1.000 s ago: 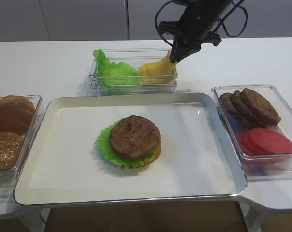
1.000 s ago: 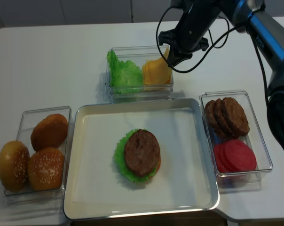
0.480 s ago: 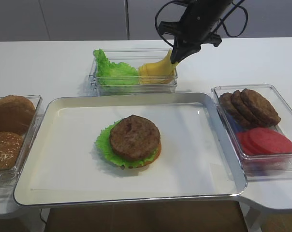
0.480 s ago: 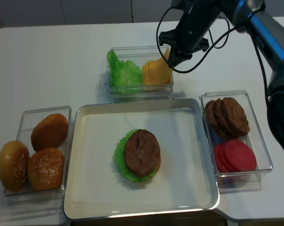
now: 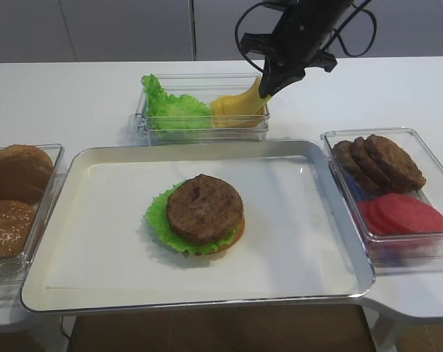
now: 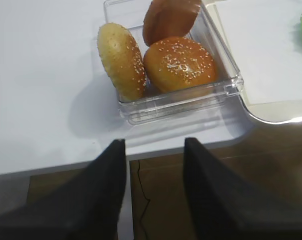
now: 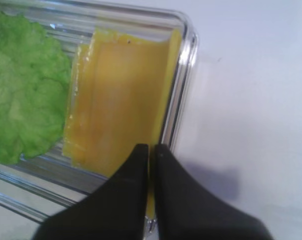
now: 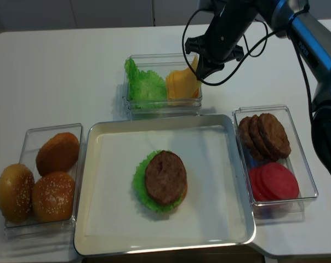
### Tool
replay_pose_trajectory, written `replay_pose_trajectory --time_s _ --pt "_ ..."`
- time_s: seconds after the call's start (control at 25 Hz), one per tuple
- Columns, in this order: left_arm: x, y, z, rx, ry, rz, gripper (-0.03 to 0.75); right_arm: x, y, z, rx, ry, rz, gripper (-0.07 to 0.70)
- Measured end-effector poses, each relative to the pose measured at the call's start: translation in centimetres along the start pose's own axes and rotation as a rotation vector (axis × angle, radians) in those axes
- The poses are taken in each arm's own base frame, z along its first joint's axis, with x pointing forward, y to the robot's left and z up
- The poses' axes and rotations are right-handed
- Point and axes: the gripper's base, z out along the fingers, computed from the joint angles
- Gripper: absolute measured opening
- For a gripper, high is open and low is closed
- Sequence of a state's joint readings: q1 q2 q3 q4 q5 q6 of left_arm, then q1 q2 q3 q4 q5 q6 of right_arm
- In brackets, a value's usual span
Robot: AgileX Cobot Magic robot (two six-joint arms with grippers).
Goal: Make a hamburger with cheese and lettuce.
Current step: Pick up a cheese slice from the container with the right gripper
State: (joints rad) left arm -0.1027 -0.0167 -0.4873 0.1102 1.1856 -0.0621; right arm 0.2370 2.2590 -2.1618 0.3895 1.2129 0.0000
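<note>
Now the right pincer [image 7: 150, 150] is pinched tight on 1 corner of the cheese [image 7: 118, 100].

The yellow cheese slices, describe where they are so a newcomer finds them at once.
Behind the big metal tray sits a clear plastic box. Frilly green lettuce fills its left half; the flat yellow cheese slices lie in its right half, smooth and square-edged, their corner pinched by the right gripper.

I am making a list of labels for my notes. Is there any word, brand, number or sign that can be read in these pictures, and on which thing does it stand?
None: no view shows any readable text.
The clear boxes, the metal tray, the buns and the cheese are all plain.
</note>
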Motion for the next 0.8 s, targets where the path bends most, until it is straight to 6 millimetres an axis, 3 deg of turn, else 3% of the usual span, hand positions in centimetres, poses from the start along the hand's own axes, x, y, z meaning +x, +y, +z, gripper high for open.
replay_pose_trajectory --time_s 0.8 --pt "0.00 0.00 0.00 0.000 0.000 0.000 0.288 0.18 0.35 -0.99 0.002 0.006 -0.009 0.041"
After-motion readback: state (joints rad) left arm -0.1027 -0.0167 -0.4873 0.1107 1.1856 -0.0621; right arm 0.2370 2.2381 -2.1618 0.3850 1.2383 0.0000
